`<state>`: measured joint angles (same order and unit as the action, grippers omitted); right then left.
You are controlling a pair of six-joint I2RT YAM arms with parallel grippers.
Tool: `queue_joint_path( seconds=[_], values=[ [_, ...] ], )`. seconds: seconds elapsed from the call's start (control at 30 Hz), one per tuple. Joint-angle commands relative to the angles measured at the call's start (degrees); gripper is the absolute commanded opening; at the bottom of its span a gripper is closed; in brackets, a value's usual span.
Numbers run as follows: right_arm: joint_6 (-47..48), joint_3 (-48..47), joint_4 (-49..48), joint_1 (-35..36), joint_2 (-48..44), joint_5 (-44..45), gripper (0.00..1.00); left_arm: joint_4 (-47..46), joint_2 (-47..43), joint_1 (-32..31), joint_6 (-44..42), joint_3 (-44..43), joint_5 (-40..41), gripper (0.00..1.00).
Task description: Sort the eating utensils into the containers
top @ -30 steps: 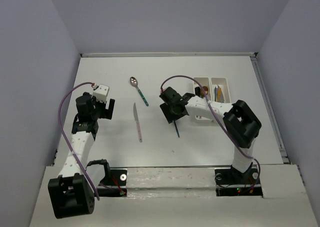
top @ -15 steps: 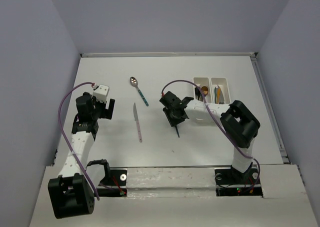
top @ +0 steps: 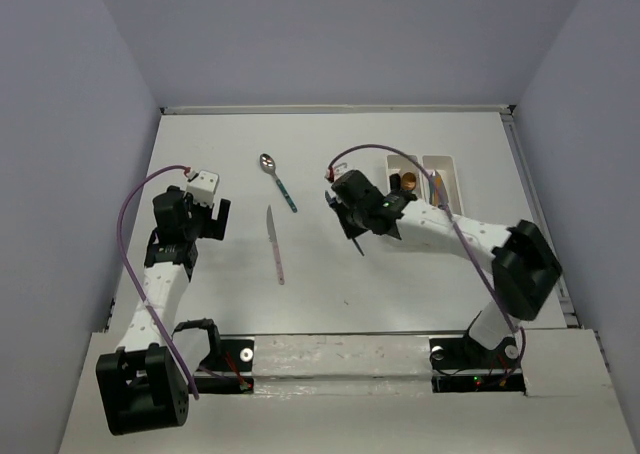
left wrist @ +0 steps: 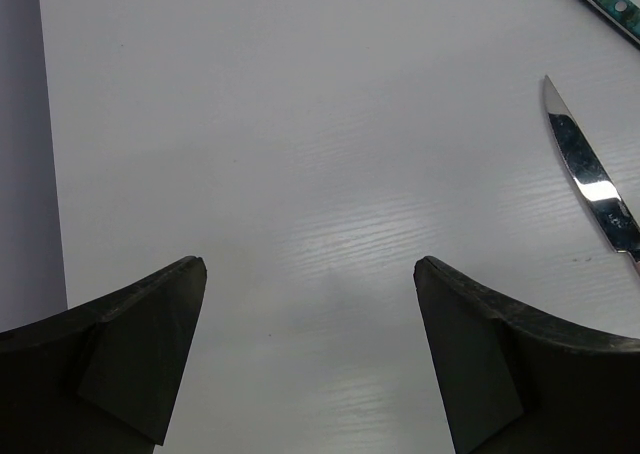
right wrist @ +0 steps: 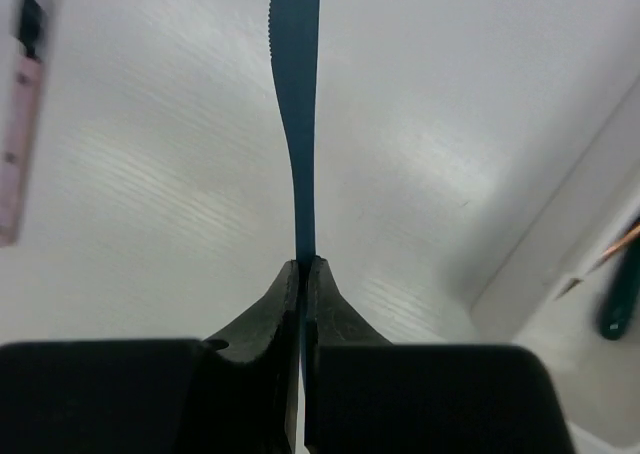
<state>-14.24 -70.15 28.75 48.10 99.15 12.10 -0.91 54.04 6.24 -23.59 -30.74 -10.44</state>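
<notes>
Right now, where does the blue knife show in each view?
Top external: blue knife just right of centre, held by the right end effector.
Left wrist: not in it.
Right wrist: centre, blade running up from the end effector.
Shared landmark: pink knife, at the left wrist's right edge and the right wrist's left edge.

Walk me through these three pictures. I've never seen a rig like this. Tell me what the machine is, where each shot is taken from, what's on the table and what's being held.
The machine is two robot arms, a left arm and a right arm, bolted at the near edge of a white table. The overhead picture looks down from above and behind them. The other two pictures come from a camera on each wrist, so the dark shapes at the bottom are that arm's own fingers.

The left tool is open and holds nothing. The right tool is shut on a dark blue knife.

A pink-handled knife and a teal-handled spoon lie on the table. The white trays at the far right hold a few utensils.
</notes>
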Motion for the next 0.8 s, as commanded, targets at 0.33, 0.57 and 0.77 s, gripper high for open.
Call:
queue_joint_path(
  seconds=[0.33, 0.57, 0.77],
  values=[
    [9.8, 1.5, -5.4, -30.0, -15.0, 16.5, 0.0, -2.5, -0.6, 0.4, -0.8, 0.7, -0.6, 0.99],
    [8.6, 3.6, -7.9, -33.4, -7.2, 13.1, 0.0, -2.5, -0.6, 0.4, -1.0, 0.9, -1.1, 0.99],
    [9.4, 2.9, -8.0, -33.9, -1.0, 16.5, 0.0, -2.4, -0.1, 0.4, -1.1, 0.8, -1.6, 0.99]
  ],
)
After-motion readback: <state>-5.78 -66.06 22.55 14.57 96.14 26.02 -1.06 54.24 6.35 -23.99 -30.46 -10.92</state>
